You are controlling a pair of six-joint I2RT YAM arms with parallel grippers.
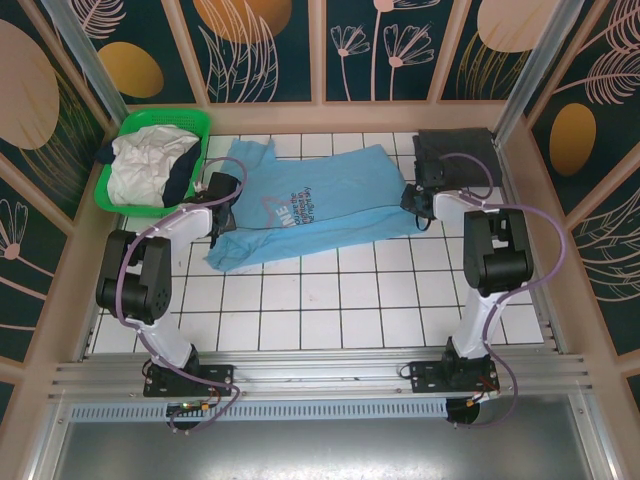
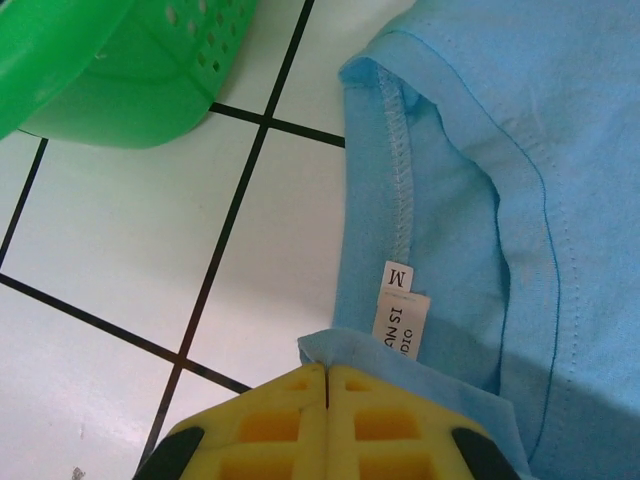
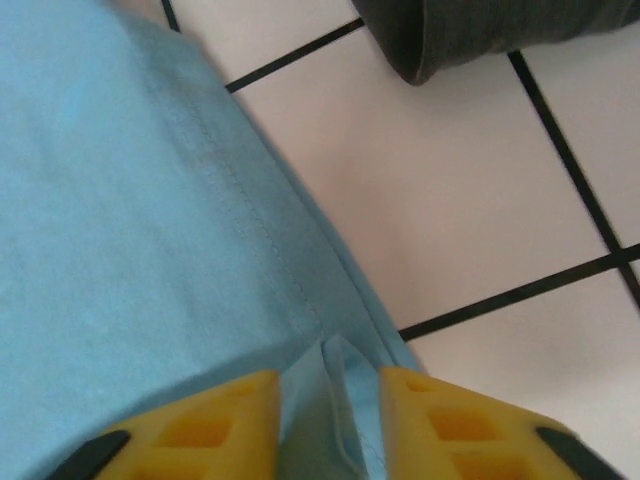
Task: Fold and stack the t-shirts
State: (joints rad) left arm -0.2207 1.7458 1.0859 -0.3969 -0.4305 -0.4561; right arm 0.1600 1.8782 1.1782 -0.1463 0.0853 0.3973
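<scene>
The light blue t-shirt [image 1: 310, 205] lies spread across the middle of the tiled table, print side up. My left gripper [image 1: 222, 218] is at its left end, shut on the cloth beside the neck label [image 2: 400, 318]; its yellow fingers [image 2: 270, 420] meet with a fold of the light blue t-shirt [image 2: 560, 150] pinched at their tips [image 2: 328, 372]. My right gripper [image 1: 413, 200] is at the shirt's right edge. Its fingers [image 3: 220, 420] stand a little apart with a bunched fold of the hem [image 3: 330, 385] loose between them. A dark grey t-shirt [image 1: 452, 155] lies folded at the back right, its edge [image 3: 480, 30] close by.
A green plastic basket [image 1: 200, 125] stands at the back left holding a white tee [image 1: 145, 165] and a navy one [image 1: 182, 180]; its wall [image 2: 130, 70] is close to my left gripper. White tiles [image 1: 330, 300] lie bare in front of the shirt. Panel walls enclose the table.
</scene>
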